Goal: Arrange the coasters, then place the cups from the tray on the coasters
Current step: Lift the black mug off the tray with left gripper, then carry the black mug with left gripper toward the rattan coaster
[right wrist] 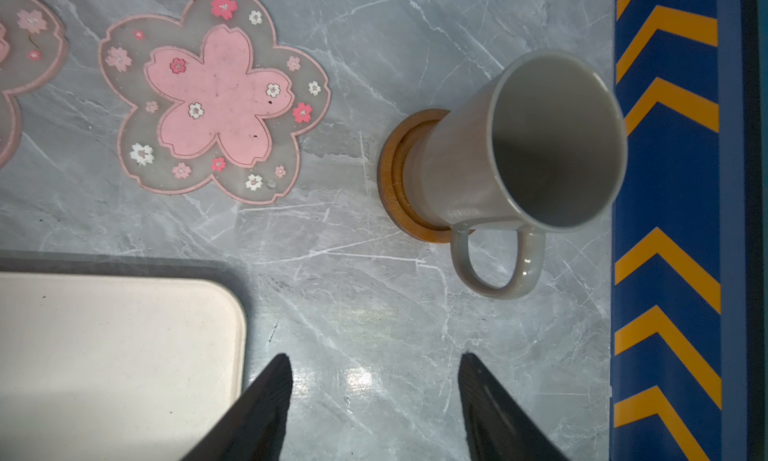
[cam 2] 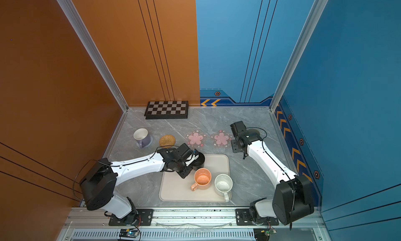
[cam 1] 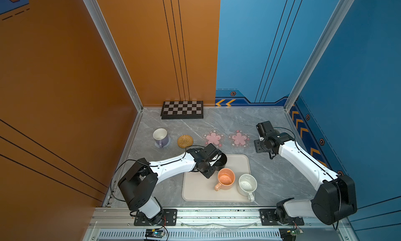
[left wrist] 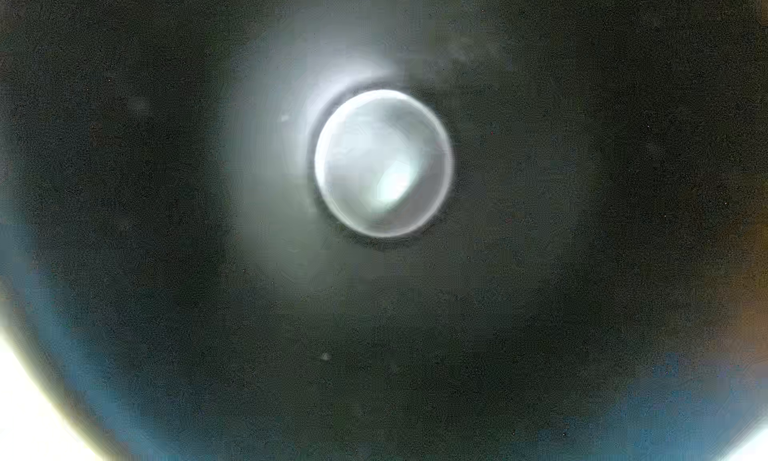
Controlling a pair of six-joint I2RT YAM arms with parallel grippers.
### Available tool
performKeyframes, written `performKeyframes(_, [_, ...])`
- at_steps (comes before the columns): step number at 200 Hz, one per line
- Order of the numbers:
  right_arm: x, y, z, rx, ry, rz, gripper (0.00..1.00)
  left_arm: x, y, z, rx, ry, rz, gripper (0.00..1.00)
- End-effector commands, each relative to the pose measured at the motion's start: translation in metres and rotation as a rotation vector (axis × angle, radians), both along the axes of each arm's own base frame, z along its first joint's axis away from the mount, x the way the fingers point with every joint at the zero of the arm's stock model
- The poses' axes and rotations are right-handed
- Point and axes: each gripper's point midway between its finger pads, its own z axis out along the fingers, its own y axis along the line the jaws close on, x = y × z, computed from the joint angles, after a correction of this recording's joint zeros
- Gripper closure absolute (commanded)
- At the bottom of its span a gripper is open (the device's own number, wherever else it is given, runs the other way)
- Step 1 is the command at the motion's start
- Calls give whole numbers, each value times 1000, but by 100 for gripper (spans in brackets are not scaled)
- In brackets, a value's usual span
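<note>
One white cup point(cam 1: 247, 184) at tray point(cam 1: 196, 191) corner

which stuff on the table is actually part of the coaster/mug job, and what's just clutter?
Part of the job:
tray, orange mug and white mug on it, black mug at the middle of its far edge, lavender mug on blue coaster, grey mug on brown coaster, woven coaster, pink flower coasters

Just lying about:
chessboard by the back wall

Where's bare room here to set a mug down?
Free: the rattan coaster, both flower coasters, and the near-left part of the tray. Crowded: its far edge around the black mug, and its near-right by the orange mug and white mug.
</note>
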Motion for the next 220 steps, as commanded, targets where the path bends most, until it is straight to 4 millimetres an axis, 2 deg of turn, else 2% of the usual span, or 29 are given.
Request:
performKeyframes(1, [-5,1,-3,-6,22,1,34,0,2,5,-8,-25,25,74])
performKeyframes(32, [-6,-1,-3,-11,20,0,34,1,-3,16,-45,-43,27,68])
performKeyframes(54, [-7,-1,-4,-11,21,2,34,4,-5,20,-57,-56,32,67])
performKeyframes(104, [-9,-2,-4,-12,21,-1,34,3,-11,13,-50,-39,28,68])
performKeyframes(160, [-9,-2,-4,-13,19,1,34,7,-18,11,-52,-49,35,76])
performKeyframes(184, [-9,-3,-4,-14,21,-1,34,8,-17,12,-50,-59,38,83])
performKeyframes(202, [-10,-2,-4,-13,21,1,34,8,-15,12,-43,-66,40,93])
performKeyframes(220, [-10,-2,-5,-13,23,1,34,9,-13,13,-41,-75,49,94])
